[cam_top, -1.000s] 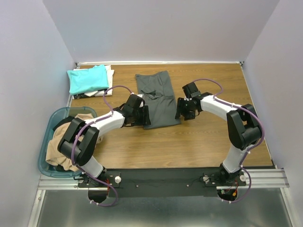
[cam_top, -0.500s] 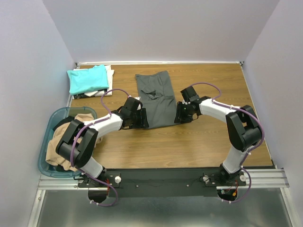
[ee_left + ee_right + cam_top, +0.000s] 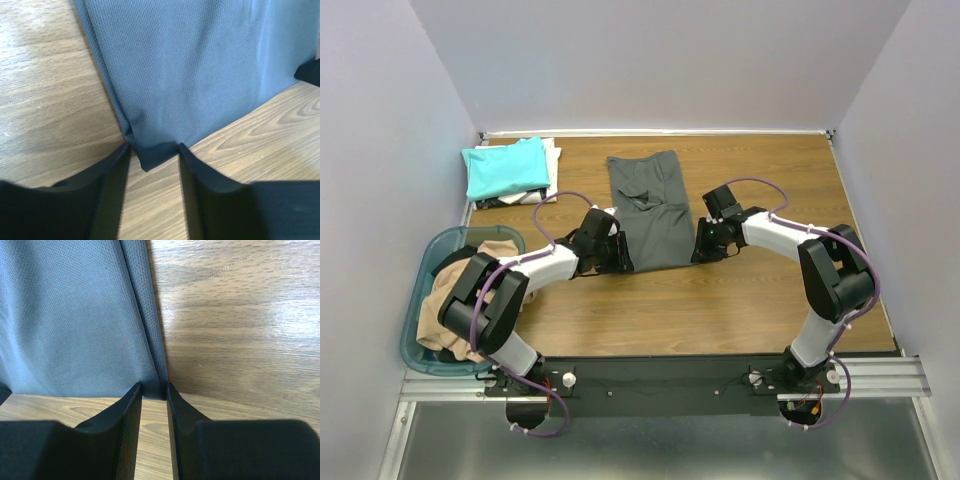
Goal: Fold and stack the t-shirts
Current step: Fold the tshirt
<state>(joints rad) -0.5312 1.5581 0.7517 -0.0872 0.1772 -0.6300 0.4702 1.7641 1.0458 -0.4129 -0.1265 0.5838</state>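
The dark grey t-shirt (image 3: 650, 205) lies folded in a long strip at the table's middle. My left gripper (image 3: 620, 256) is low at its near left corner. In the left wrist view the gripper (image 3: 154, 150) is open, and the shirt's corner (image 3: 150, 157) lies between the fingertips. My right gripper (image 3: 701, 246) is at the near right corner. In the right wrist view the gripper (image 3: 154, 388) has its jaws a narrow gap apart, with the shirt's folded edge (image 3: 152, 365) at the tips. The teal t-shirt (image 3: 505, 166) lies folded on the white t-shirt (image 3: 551, 160) at the back left. The tan t-shirt (image 3: 455, 300) is crumpled in the basket.
The blue-green plastic basket (image 3: 418, 300) stands at the near left, beside the left arm. The table's back wall and side walls close in the workspace. Bare wood (image 3: 720, 300) lies near of the grey shirt.
Both grippers have moved toward the near edge of the grey shirt and dropped to its two near corners. The shirt itself has not visibly moved.
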